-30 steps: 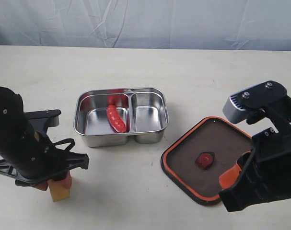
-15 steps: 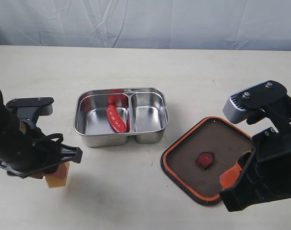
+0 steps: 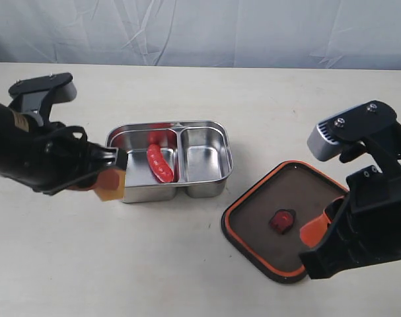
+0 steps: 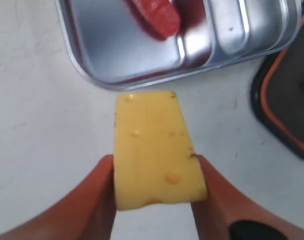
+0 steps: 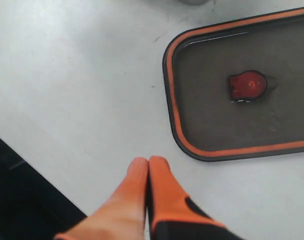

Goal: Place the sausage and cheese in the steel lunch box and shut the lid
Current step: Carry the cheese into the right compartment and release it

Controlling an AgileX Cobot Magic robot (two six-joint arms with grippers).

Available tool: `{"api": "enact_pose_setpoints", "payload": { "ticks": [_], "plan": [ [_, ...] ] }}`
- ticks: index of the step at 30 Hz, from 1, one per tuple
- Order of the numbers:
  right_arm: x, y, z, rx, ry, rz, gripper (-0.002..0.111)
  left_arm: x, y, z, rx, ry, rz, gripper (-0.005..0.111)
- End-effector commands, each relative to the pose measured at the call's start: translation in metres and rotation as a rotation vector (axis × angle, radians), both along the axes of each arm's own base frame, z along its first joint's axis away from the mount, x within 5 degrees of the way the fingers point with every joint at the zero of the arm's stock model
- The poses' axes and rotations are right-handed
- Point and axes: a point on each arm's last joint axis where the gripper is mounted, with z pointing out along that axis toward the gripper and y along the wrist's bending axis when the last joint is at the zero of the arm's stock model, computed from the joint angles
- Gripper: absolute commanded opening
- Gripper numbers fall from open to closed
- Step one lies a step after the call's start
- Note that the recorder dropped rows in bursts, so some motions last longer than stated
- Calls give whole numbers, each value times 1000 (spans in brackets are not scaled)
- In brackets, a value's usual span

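A yellow cheese wedge hangs above the table with my left gripper shut on it. In the exterior view the cheese is just off the front left corner of the steel lunch box. The red sausage lies in the box's larger left compartment; the smaller right one holds nothing. The dark lid lies seal side up to the right of the box, its red tab in the middle. My right gripper hovers shut and empty over the lid's near right part.
The pale table ends at a dark front edge close to my right gripper. A white cloth backdrop closes off the far side. In the left wrist view the lid's orange rim lies beside the lunch box.
My left arm has lifted the cheese from the table's front left and carried it back and right, up to the lunch box's front left corner. The right arm has barely moved.
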Motion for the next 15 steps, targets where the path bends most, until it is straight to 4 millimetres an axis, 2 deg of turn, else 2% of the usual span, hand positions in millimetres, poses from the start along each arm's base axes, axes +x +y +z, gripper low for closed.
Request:
{"api": "enact_pose_setpoints", "payload": {
  "ticks": [1, 4, 8, 15],
  "plan": [
    [1, 1, 1, 20, -39, 1, 0, 15, -7, 25, -77, -148, 9, 0],
    [3, 1, 3, 38, -62, -6, 0, 27, -14, 32, -78, -184, -10, 0],
    [6, -6, 9, 39, -119, -90, 0, 48, -27, 25, -62, -165, -55, 0],
    [-3, -39, 26, 2, -225, -259, 0, 90, -61, 5, -134, -153, -141, 0]
  ]
}}
